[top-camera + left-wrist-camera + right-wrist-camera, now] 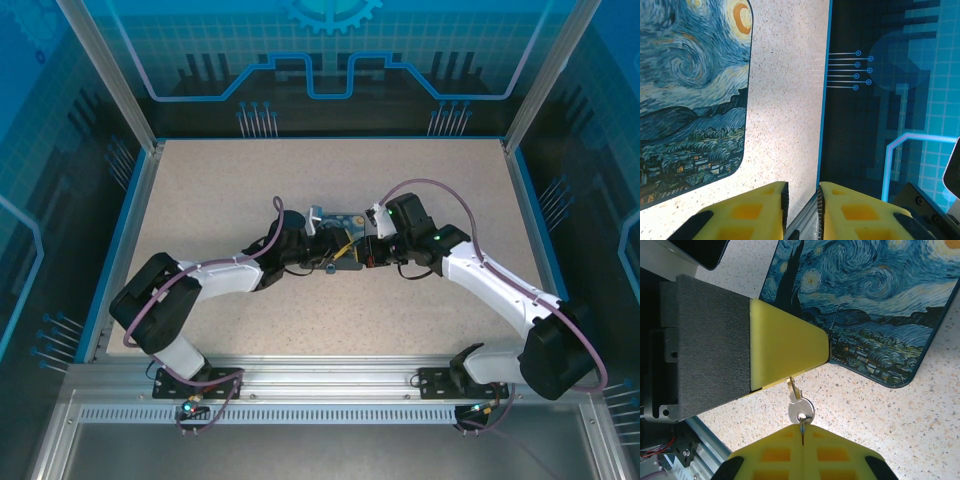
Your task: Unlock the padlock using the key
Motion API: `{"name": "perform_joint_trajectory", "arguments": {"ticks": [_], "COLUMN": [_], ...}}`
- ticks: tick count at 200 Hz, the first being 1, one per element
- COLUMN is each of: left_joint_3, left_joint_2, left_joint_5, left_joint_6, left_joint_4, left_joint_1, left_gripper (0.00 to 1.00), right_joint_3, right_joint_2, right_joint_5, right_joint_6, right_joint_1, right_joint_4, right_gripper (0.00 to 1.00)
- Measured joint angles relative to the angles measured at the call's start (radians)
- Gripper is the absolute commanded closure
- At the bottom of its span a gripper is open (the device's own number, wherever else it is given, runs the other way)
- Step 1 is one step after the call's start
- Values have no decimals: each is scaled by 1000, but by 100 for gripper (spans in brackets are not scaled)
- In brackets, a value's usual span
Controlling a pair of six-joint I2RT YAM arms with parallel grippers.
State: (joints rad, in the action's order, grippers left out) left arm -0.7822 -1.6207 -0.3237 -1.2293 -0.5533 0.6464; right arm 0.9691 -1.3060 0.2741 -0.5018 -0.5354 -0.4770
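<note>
Key (801, 411): we log it held by its ring in the pressed-together right hand (802, 434), blade pointing away toward the left hand (801, 195) (nearly closed; we cannot tell if it grips). Padlock (875, 305): not seen on the desk (865, 430) by the blade.

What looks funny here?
The key, held by its ring in the right gripper, points its blade at a yellow finger of the left gripper, not at a padlock. Its tip is hidden behind that finger. No padlock is seen beside them.
</note>
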Motion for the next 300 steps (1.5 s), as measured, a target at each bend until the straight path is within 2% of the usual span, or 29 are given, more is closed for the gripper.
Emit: {"name": "perform_joint_trajectory", "arguments": {"ticks": [35, 55, 68, 85, 115, 164, 210, 253, 278, 300], "left_joint_3": [0, 0, 0, 0, 0, 0, -8, -28, -28, -28], "left_joint_2": [-4, -5, -5, -6, -6, 19, 109, 149, 150, 150], "left_joint_5": [0, 0, 0, 0, 0, 5, 47, 125, 165, 196], "left_joint_6": [-3, -2, -5, -2, 25, 135, 272, 369, 389, 395], "left_joint_4": [-5, -9, -19, -20, -20, -20, -9, -14, -39, -79], "left_joint_1": [5, 8, 9, 11, 11, 6, 3, 3, 3, 3], "left_gripper": [88, 100, 100, 100, 100, 100, 100, 100, 100, 100], "right_joint_3": [0, 0, 0, 0, -4, -7, -6, -58, -134, -156], "right_joint_2": [-1, -1, -1, 2, 63, 168, 159, 175, 191, 175], "right_joint_5": [0, 0, 0, -7, -23, -39, -165, -179, -130, -100], "right_joint_6": [0, 0, 0, -7, -5, -9, -95, -203, -279, -335], "right_joint_1": [2, 2, 3, 11, 53, 143, 170, 245, 282, 298], "right_joint_4": [0, -1, -2, -2, -8, -19, -27, 108, 254, 307], "right_gripper": [100, 99, 82, 48, 1, 0, 0, 0, 0, 0]}}
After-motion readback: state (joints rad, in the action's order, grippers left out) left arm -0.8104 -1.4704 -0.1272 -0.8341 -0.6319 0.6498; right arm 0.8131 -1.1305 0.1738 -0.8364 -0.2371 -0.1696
